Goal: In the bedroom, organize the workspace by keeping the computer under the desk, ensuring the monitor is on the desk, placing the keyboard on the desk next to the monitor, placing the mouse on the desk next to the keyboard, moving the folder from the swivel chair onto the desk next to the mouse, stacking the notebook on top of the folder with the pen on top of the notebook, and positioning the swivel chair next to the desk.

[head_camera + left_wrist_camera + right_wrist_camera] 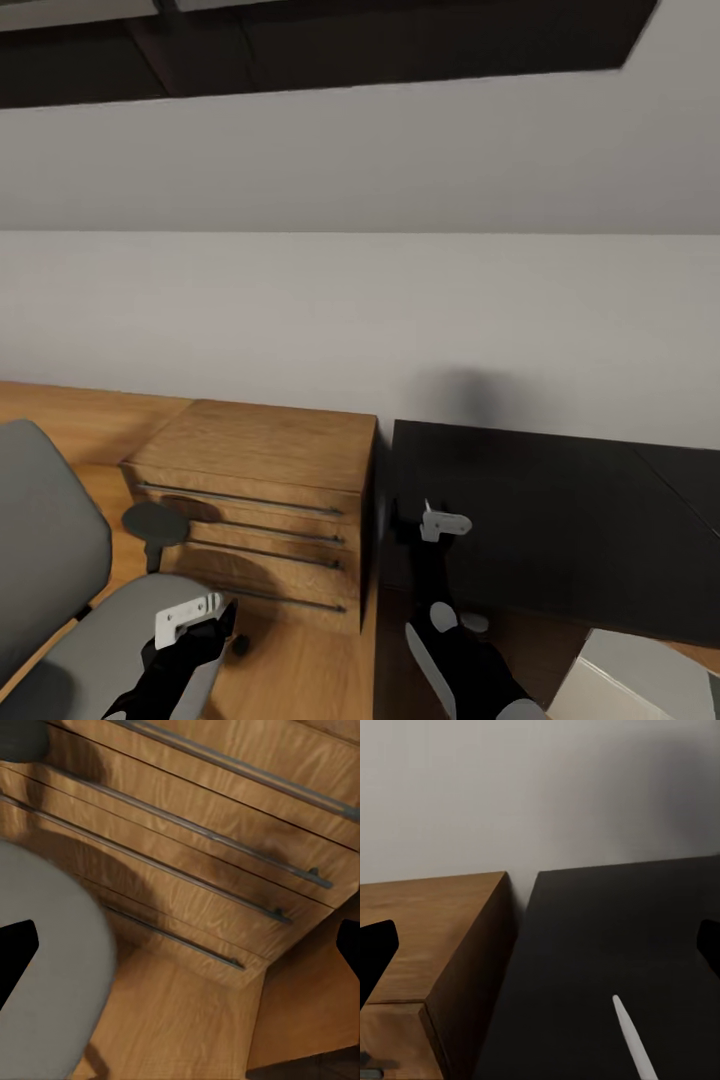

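Note:
The glossy black desk (560,520) stands against the white wall on the right, and its top (607,945) also shows in the right wrist view. A thin pale pen (634,1042) lies on that top, just ahead of my right gripper (540,949), which is open with nothing between its fingers. In the head view my right gripper (440,525) hovers at the desk's left front corner. The grey swivel chair (60,590) is at the lower left. My left gripper (195,615) is open above the edge of the chair seat (45,967). The light-grey computer (640,680) sits low at the bottom right, in front of the desk.
A light wooden dresser (260,480) with long bar handles (217,840) stands between the chair and the desk, a narrow gap away from the desk's left side. The chair's dark armrest pad (155,522) juts toward the drawers. Wooden floor (187,1020) lies under the chair.

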{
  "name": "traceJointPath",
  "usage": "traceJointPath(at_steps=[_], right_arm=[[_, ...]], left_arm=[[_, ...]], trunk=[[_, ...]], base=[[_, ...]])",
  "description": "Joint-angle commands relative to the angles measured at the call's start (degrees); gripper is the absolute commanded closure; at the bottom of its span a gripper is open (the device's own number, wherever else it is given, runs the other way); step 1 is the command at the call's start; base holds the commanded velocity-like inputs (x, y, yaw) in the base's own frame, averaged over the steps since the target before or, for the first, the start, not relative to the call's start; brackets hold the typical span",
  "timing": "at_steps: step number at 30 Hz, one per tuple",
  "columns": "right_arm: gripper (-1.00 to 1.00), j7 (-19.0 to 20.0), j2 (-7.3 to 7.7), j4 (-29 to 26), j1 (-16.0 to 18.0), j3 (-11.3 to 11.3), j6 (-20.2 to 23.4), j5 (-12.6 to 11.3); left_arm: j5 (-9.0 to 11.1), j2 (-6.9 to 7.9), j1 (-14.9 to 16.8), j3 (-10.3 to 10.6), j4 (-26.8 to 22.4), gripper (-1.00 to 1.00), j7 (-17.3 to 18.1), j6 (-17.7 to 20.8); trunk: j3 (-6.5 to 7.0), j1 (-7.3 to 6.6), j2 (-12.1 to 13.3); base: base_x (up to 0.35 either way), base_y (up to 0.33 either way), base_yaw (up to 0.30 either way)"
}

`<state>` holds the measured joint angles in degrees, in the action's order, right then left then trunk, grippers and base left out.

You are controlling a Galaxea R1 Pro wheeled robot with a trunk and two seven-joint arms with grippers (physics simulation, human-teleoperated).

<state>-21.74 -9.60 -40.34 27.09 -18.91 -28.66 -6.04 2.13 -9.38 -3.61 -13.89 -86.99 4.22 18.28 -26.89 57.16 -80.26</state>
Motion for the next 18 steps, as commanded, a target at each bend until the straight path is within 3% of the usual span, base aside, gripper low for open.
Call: traceJointPath(at_steps=[1, 7, 11, 16, 17, 18], right_arm=[[-1.00, -0.2, 0.11, 0.1, 0.1, -0.3, -0.3, -0.6], [-1.00, 0.0, 2.24, -0.2, 0.1, -0.1, -0.1, -0.9], [-1.00, 0.0, 3.30, -1.0, 0.1, 0.1, 4.3, -1.1], [-1.00, 0.0, 4.41, -5.2, 0.2, 1.4, 13.6, -1.1], [-1.00, 0.0, 5.11, -7.7, 0.2, 4.7, 19.7, -1.2], [-1.00, 0.0, 5.21, -8.2, 0.2, 5.5, 21.6, -1.2]], left_arm=[[0.2, -0.07, 0.0, -0.2, -0.1, -1.00, 0.4, 0.4], [0.2, -0.11, 0.0, -0.2, -0.1, -1.00, 0.4, 0.4], [0.2, -0.11, 0.0, -0.2, -0.1, -1.00, 0.3, 0.4], [0.2, -0.12, 0.0, -0.2, -0.1, -1.00, 0.3, 0.4], [0.2, -0.12, 0.0, -0.2, 0.0, -1.00, 0.3, 0.4], [0.2, -0.12, 0.0, -0.2, 0.0, -1.00, 0.3, 0.4]], trunk=[[-0.05, 0.04, 0.0], [-0.05, 0.04, 0.0], [-0.05, 0.04, 0.0], [-0.05, 0.04, 0.0], [-0.05, 0.04, 0.0], [-0.05, 0.04, 0.0]], base=[[0.311, 0.000, 0.000], [0.110, 0.000, 0.000], [0.010, 0.000, 0.000], [0.003, 0.000, 0.000], [0.000, 0.000, 0.000], [0.000, 0.000, 0.000]])
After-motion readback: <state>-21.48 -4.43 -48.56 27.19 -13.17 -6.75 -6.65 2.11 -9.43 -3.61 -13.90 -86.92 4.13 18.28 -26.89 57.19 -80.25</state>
